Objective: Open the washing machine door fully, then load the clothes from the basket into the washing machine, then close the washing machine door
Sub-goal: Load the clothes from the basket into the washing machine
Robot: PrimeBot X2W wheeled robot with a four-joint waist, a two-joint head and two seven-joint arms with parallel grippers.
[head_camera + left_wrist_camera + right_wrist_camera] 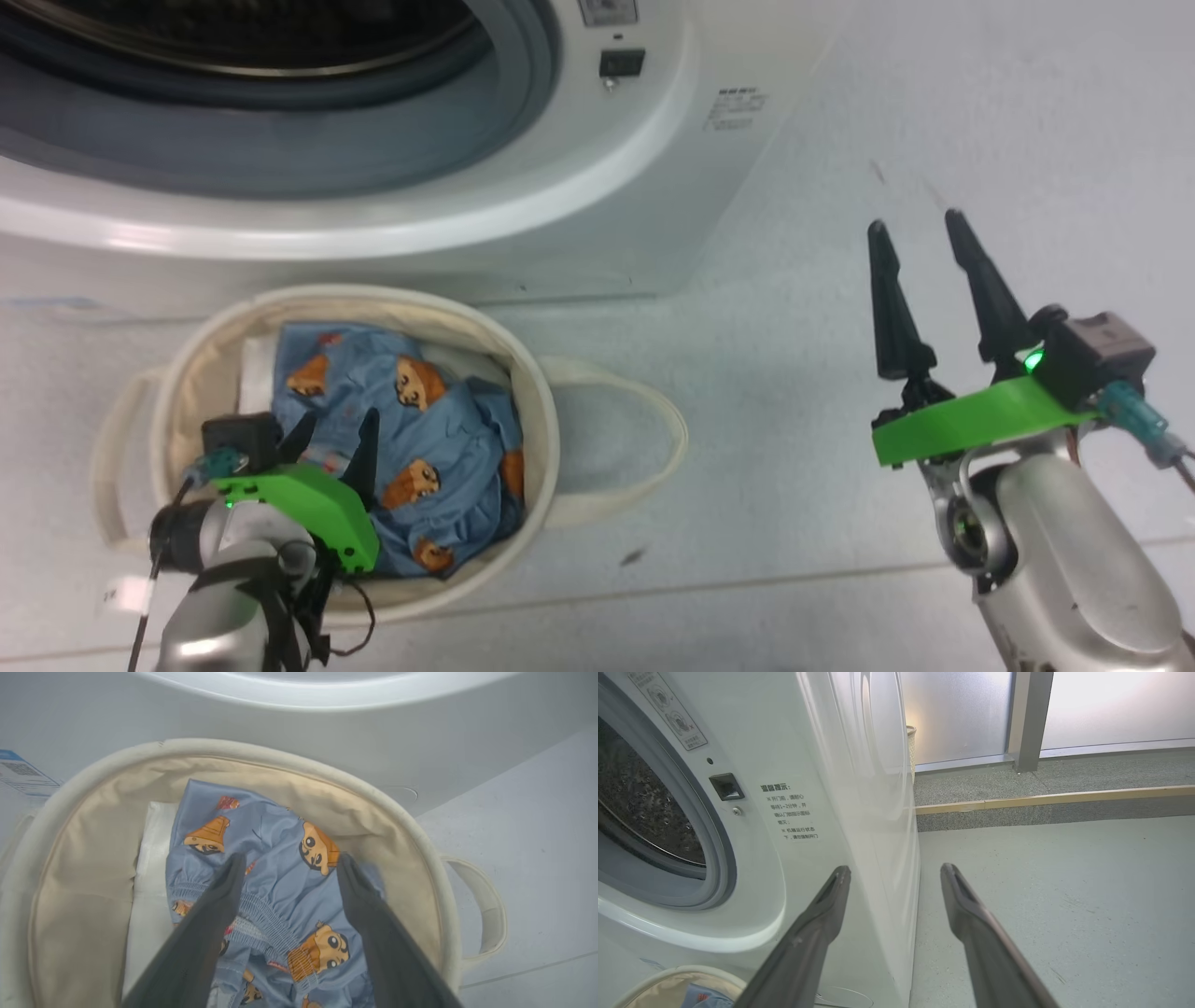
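**Left gripper** (290, 861): fingers spread wide, holding nothing. It is lowered into the basket mouth, with the tips straddling a gathered elastic fold of the garment. Whether the tips touch the fabric cannot be told.

**The clothes** (439, 439): light blue fabric with bear faces, crumpled in the basket, lying partly over a plain white padded cloth (154, 858).

**The basket** (392, 297): cream canvas tub on the floor (840, 523), just in front of the machine's base and below its opening. One loop handle (653, 439) points towards the right arm.

**The washing machine** (579, 215): the opening is uncovered, with the grey seal (373, 159) and steel drum (640, 807) exposed.

**Right gripper** (917, 224): fingers apart and empty, held over bare floor, well apart from the basket.

**Step in hand (judged):** loading. The opening step looks complete, and the pick of the garment has not yet been made.

**Next move (judged):**
- Settle the tips a little deeper around the elastic fold.
- Close on the blue fabric alone, leaving the white cloth behind.
- Lift clear of the rim and carry the garment up into the drum.
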